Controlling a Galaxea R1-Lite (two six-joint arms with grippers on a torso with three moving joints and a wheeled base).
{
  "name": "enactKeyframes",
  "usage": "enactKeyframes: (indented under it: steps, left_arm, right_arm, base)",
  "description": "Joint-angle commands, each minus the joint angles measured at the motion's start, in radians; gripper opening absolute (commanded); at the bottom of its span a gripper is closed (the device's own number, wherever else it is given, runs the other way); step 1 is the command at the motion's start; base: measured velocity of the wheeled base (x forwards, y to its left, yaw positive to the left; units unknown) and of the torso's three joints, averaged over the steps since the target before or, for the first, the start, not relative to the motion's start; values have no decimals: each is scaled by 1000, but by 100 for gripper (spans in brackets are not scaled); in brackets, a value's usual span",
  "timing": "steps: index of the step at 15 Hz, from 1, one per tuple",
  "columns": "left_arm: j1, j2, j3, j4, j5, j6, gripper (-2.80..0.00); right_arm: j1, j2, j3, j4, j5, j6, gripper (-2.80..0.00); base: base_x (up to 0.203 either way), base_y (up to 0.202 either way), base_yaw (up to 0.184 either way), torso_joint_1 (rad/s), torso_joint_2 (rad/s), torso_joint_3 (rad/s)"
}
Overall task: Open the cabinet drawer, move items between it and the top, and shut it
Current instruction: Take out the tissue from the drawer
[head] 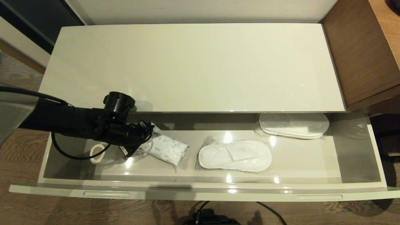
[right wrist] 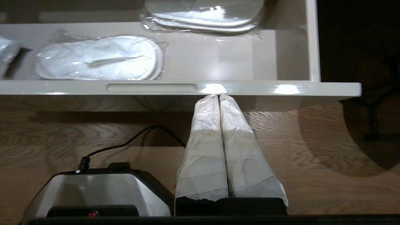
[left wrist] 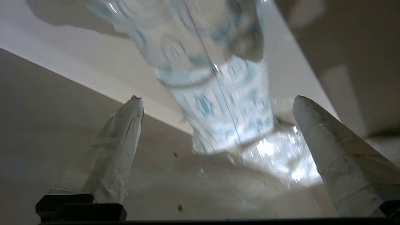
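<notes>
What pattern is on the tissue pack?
Pale blue swirls on white, clearest in the left wrist view: tissue pack.
</notes>
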Motion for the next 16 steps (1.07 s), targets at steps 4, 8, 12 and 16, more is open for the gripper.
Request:
enactKeyframes:
  steps: [4,8,12,16]
  left_arm:
    - [11,63,-41,23,38,-6,0]
    - [15,64,-45,26,32,-3,0]
    - [12,62,-79,68,37,-9,0]
    - [10,56,-133,179,73,-6,0]
  right_arm:
    - [1,1,2,0,0,-2,-280]
    - [0,1,2,0,0,0,-280]
    - [0,1,2,0,0,0,-280]
    - [0,1,2,0,0,-2,-280]
  base:
    - [0,0,0,0,0,0]
    - [0,0,0,0,0,0]
    - [0,0,0,0,0,0]
    - [0,0,0,0,0,0]
